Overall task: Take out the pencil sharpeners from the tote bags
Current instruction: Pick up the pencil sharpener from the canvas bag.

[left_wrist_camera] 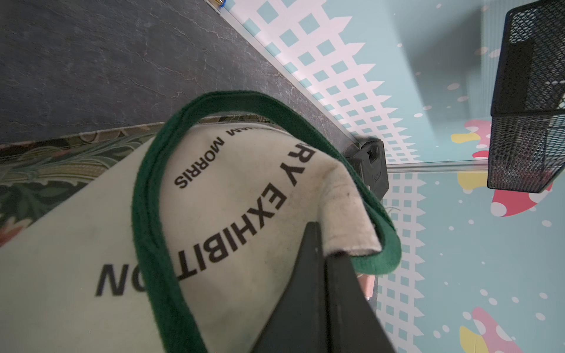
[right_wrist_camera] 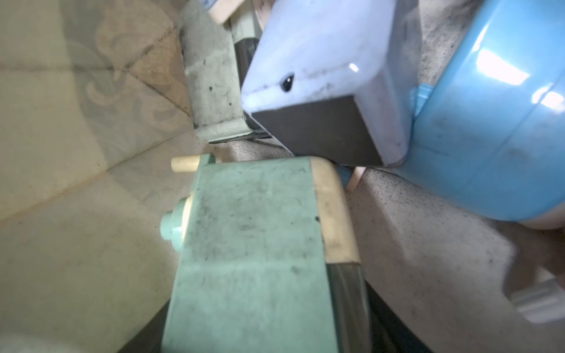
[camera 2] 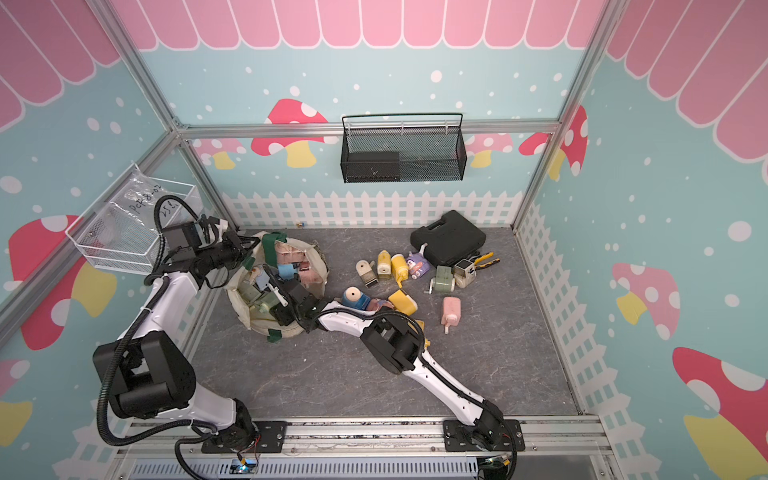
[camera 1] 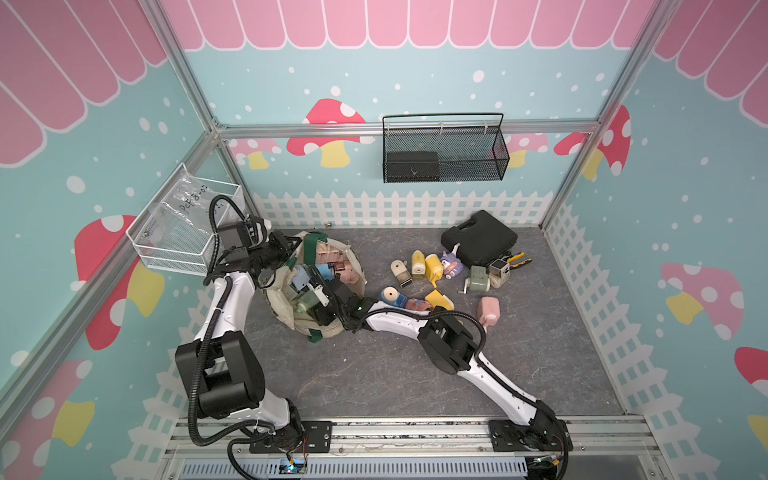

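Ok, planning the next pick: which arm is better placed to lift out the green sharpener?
Right: the right hand sits at the green sharpener inside the tote bag; the left hand grips its rim.

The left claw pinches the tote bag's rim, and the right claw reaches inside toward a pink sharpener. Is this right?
Not quite. The sharpener at the right claw is sage green, not pink; the right wrist view shows it. The rest holds.

Top views high overhead, wrist cameras close on tote bag (left_wrist_camera: 61,244)
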Controlling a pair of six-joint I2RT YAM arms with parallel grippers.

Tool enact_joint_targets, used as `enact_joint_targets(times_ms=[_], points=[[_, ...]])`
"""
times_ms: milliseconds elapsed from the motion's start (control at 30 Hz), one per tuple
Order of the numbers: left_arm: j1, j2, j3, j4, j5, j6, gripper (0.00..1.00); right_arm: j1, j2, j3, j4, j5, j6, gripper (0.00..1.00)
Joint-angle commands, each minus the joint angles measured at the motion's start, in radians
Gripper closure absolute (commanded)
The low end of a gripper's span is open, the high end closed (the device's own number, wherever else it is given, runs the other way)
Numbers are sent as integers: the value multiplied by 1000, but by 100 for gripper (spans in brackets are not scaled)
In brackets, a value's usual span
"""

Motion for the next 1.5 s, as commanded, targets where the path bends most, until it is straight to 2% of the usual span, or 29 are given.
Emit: enact_joint_targets(times_ms=[0, 133, 300, 833, 1067, 1267, 1467], points=[[0, -1, -3, 17, 16, -9, 100, -1, -44, -31, 32, -72, -12, 39], [-1, -2, -3, 17, 18, -10, 100, 0, -79, -71, 70, -112, -46, 46], [0, -2, -3, 17, 18, -9, 100, -1, -163, -147, 87, -94, -95, 46], [-1, -2, -3, 16, 16, -8, 100, -1, -548, -539, 215, -79, -186, 48], [0, -2, -4, 17, 16, -7, 100, -9, -716, -694, 236, -11, -218, 48], [0, -2, -2, 16, 17, -7, 100, -68, -894, -844, 244, -30, -179, 48], [0, -2, -3, 17, 16, -7, 100, -185, -1115, -1070, 253, 12, -152, 48]])
